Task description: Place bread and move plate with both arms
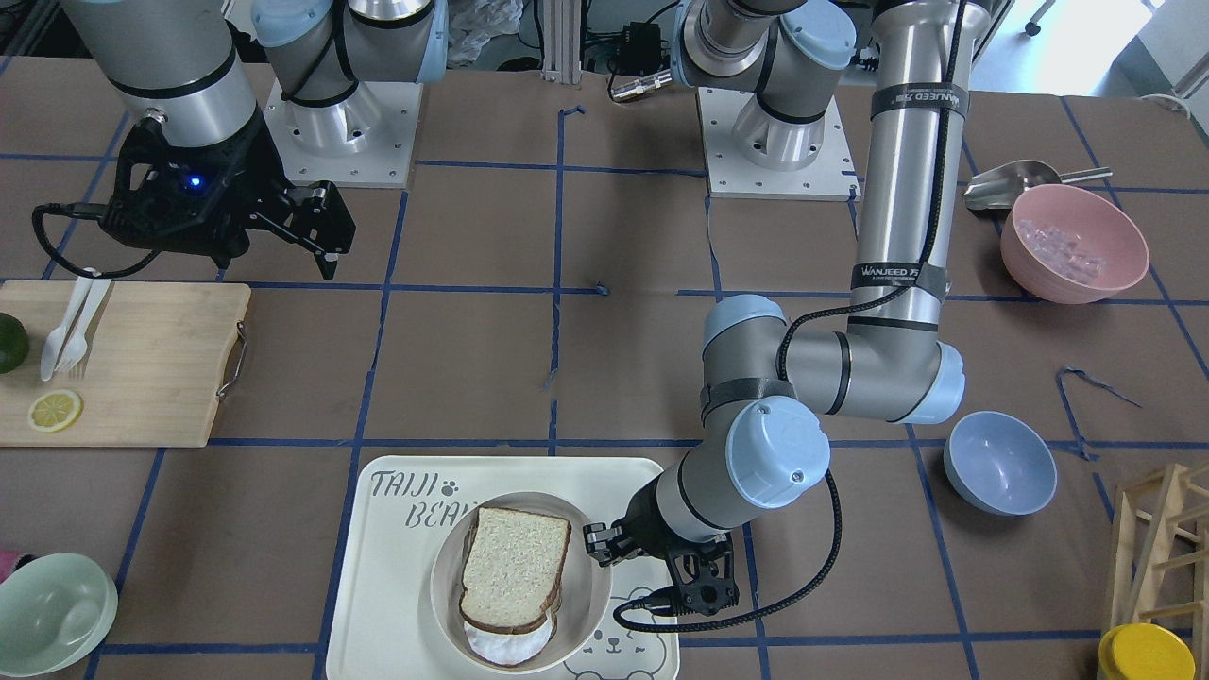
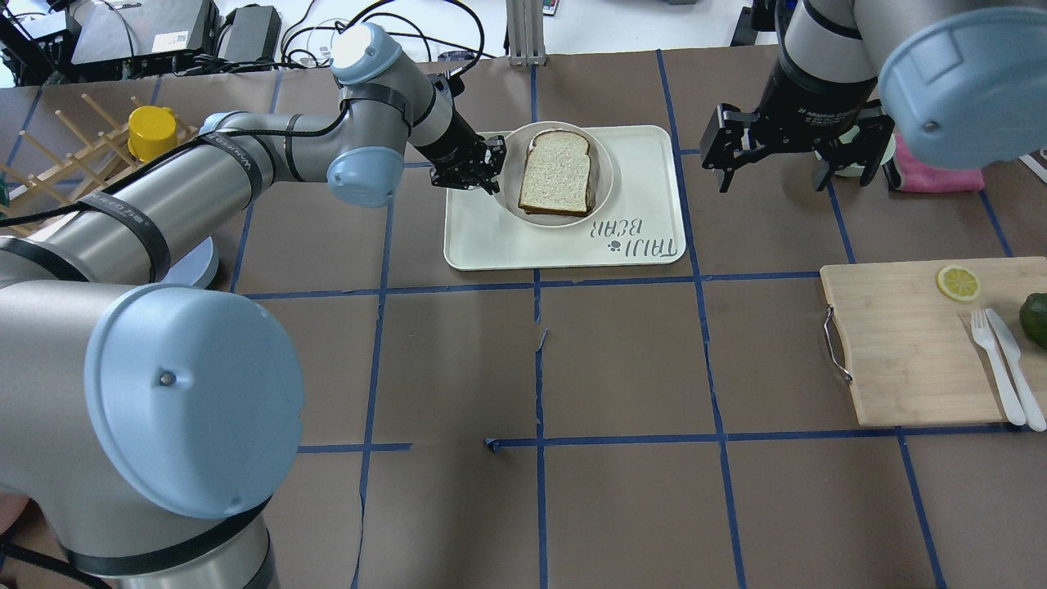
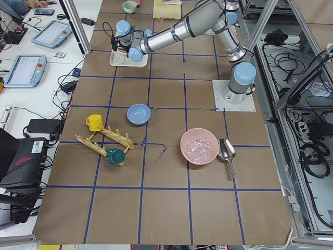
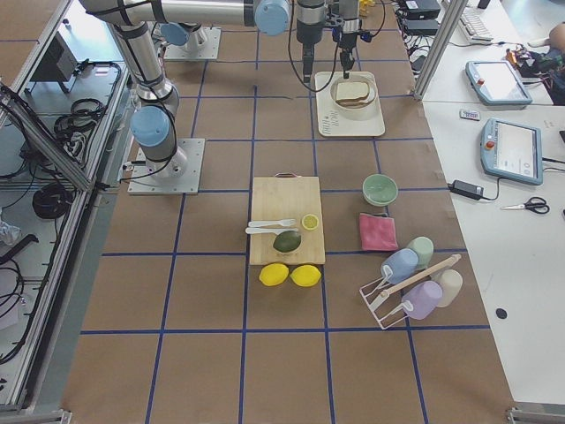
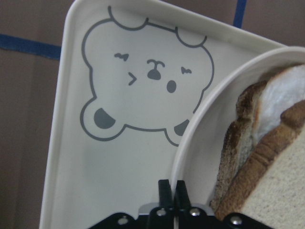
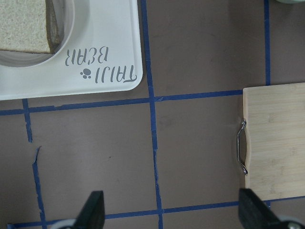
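Note:
The bread (image 2: 556, 170) lies on top of another slice in the round cream plate (image 2: 511, 176), which sits on the bear tray (image 2: 491, 245). My left gripper (image 2: 484, 168) is low at the plate's left rim. In the left wrist view its fingertips (image 5: 165, 193) are pinched together on the plate's rim (image 5: 228, 81), beside the bread (image 5: 281, 191). My right gripper (image 2: 769, 164) hangs open and empty above the table, to the right of the tray. In the front view the bread (image 1: 515, 567) covers most of the plate (image 1: 444, 586).
A wooden cutting board (image 2: 916, 343) with a lemon slice, plastic fork, knife and avocado lies at the right. A blue bowl (image 1: 999, 463), a pink bowl (image 1: 1072, 241) and a wooden rack (image 2: 57, 155) stand on the left arm's side. A green bowl (image 1: 52, 614) sits beyond the board.

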You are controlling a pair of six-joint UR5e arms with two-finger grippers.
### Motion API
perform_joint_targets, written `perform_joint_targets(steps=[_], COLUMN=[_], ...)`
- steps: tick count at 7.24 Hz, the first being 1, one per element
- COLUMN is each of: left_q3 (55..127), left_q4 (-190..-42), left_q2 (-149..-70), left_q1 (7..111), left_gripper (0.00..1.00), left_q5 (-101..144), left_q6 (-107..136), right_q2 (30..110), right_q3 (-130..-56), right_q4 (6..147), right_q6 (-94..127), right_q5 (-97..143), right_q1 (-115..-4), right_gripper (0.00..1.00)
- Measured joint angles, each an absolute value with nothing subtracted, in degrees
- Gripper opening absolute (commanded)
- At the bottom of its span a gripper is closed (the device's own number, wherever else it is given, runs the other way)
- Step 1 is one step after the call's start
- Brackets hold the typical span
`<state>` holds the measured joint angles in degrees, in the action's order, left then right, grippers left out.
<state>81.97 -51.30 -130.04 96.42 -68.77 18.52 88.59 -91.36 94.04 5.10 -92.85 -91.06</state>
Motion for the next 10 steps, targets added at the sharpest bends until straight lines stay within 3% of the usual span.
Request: perform_joint_targets(steps=[1,2,5,10], left_q3=[82.0,82.0,81.3,81.2], left_q4=[-51.3,-51.3,-55.5,-79.5], left_q2=[-130.1,-130.0,-125.4,-106.3], left_q1=[96.4,96.4,96.1,95.1], left_gripper=[0.89,0.97,1.0,1.0], left_q5=[-68.8,-68.7,-69.1,-87.4], left_q6=[19.1,19.9,19.7,6.0], right_q2=[88.6,88.6,88.6,88.6], right_q3=[-91.4,-91.3,-91.1,-91.2], right_q4=[94.0,94.0,94.0,94.0], right_q6=[5.1,5.1,5.1,5.1], right_q5=[-92.9,-92.9,-92.7,-92.7], right_q1=[-91.1,-91.1,-91.1,-91.1], right_gripper=[1.0,1.0,1.0,1.0])
